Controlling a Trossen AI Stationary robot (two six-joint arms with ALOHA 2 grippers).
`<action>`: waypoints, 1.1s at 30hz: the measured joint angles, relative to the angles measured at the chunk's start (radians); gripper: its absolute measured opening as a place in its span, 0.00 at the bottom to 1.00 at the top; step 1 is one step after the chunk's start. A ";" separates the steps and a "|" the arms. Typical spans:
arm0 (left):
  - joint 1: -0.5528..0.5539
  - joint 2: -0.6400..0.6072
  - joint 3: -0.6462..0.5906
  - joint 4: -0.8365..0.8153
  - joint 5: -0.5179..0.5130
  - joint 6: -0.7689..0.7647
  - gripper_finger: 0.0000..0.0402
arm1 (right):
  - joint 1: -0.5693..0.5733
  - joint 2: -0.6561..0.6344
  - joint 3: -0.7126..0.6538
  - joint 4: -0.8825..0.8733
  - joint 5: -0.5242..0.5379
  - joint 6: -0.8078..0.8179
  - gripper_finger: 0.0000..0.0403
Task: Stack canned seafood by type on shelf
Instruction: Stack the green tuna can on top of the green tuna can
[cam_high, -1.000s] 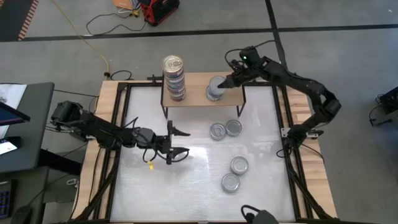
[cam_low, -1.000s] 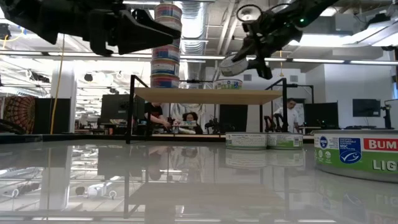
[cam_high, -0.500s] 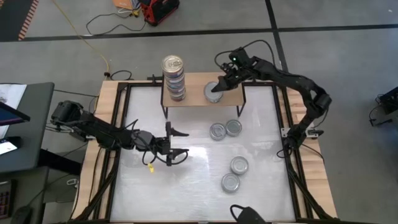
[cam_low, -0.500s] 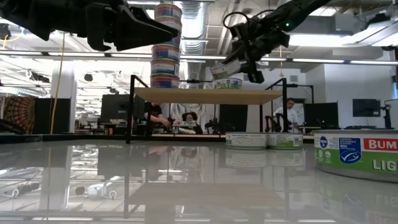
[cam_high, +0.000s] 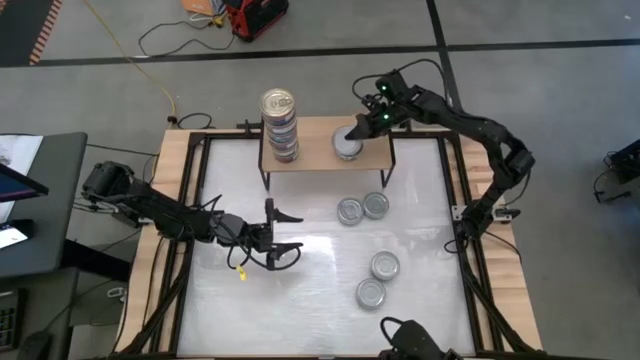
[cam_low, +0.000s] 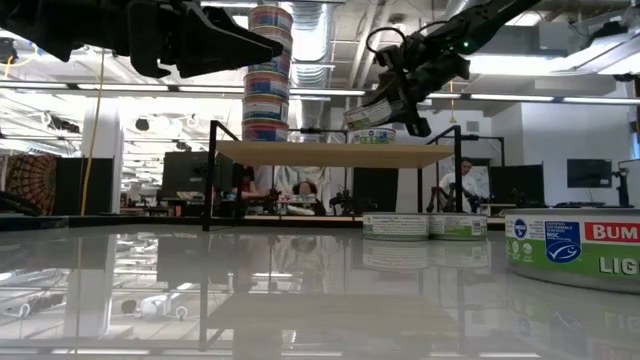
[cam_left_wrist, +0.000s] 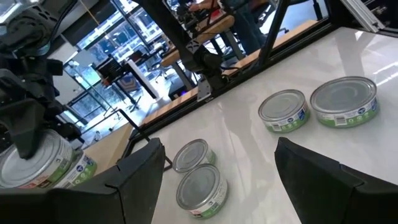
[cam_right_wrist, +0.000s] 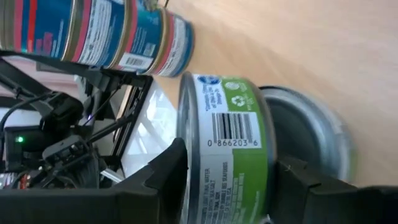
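My right claw (cam_high: 356, 127) pinches a green-labelled can (cam_right_wrist: 227, 155) above the shelf (cam_high: 318, 156), upper centre; my left claw (cam_high: 280, 231) hangs spread over the bench (cam_high: 420, 210), left of centre.

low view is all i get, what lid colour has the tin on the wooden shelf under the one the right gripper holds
observer: silver; the right wrist view shows the silver-lidded tin on the light-wood shelf, beneath the green-labelled flat round tin in the right gripper.
operator: and the tall stack's top
observer: the tall stack of blue-labelled tins has a gold lid.
operator: loose ones on the table
observer: four loose silver-lidded tins, in two pairs on the white table.
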 joint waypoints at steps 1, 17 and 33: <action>0.000 0.000 0.000 -0.001 0.000 0.000 0.72 | -0.005 0.000 0.000 -0.010 0.000 -0.006 0.52; 0.000 0.000 0.000 -0.007 0.000 0.008 0.72 | -0.022 0.000 0.000 -0.051 -0.001 -0.077 0.54; 0.000 0.000 0.000 -0.031 -0.015 0.008 0.72 | -0.041 -0.001 0.016 -0.143 0.016 -0.108 0.78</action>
